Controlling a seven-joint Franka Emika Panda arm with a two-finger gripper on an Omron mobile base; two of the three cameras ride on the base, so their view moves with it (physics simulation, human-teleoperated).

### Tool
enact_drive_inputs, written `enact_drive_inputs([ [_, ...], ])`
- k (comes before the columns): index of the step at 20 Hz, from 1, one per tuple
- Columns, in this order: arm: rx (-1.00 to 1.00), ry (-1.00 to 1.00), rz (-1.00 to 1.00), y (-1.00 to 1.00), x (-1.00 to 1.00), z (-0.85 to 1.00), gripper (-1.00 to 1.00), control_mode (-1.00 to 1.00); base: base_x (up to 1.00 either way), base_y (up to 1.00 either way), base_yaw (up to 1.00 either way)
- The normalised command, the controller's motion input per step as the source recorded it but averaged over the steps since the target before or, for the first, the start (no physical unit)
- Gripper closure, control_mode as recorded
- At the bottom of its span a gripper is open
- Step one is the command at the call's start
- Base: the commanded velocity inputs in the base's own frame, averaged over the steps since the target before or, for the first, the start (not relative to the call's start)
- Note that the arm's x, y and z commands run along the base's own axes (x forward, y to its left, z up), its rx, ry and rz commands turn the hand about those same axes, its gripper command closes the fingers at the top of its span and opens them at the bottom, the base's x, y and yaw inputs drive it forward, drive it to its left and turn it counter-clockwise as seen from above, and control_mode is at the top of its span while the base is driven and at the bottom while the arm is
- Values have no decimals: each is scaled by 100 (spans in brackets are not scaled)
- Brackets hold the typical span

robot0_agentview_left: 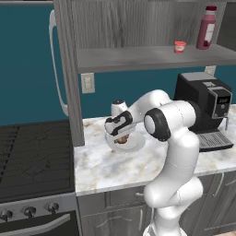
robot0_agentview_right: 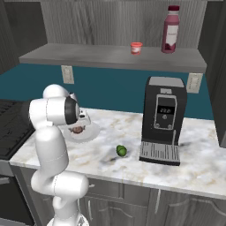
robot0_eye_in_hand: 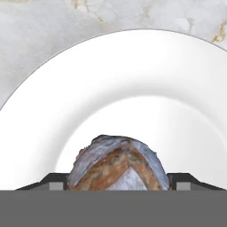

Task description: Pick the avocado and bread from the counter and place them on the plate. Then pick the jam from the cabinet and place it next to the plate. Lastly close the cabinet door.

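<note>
Your gripper (robot0_agentview_left: 121,136) hangs low over the plate (robot0_agentview_left: 136,144) with the bread (robot0_eye_in_hand: 118,164) between its finger tips (robot0_eye_in_hand: 54,182); whether the jaws grip the loaf or have let go of it, you cannot tell from here. In the hand view the bread sits over the plate's inner well, and the right base view shows it as a brown lump on the plate. The plate rests on the marbled bench (robot0_agentview_left: 115,168), near the stove top (robot0_agentview_left: 32,152). The avocado (robot0_agentview_right: 121,151) lies on the bench apart from the plate, just to the left of the black coffee machine (robot0_agentview_right: 163,119). On the cabinet (robot0_agentview_right: 114,56) shelf above, the jam (robot0_agentview_right: 136,48) stands beside a tall dark-red bottle (robot0_agentview_right: 171,30). The cabinet door (robot0_agentview_left: 64,69) stands swung open.
</note>
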Motion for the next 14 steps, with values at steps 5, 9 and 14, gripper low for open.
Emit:
enact_drive_inputs([
  [5, 0, 0, 3, 0, 0, 1, -100, -100, 0, 0, 0],
  [9, 0, 0, 2, 0, 0, 2, -100, -100, 0, 0, 0],
  [14, 1, -2, 2, -4, -21, 21, -100, -100, 0, 0, 0],
])
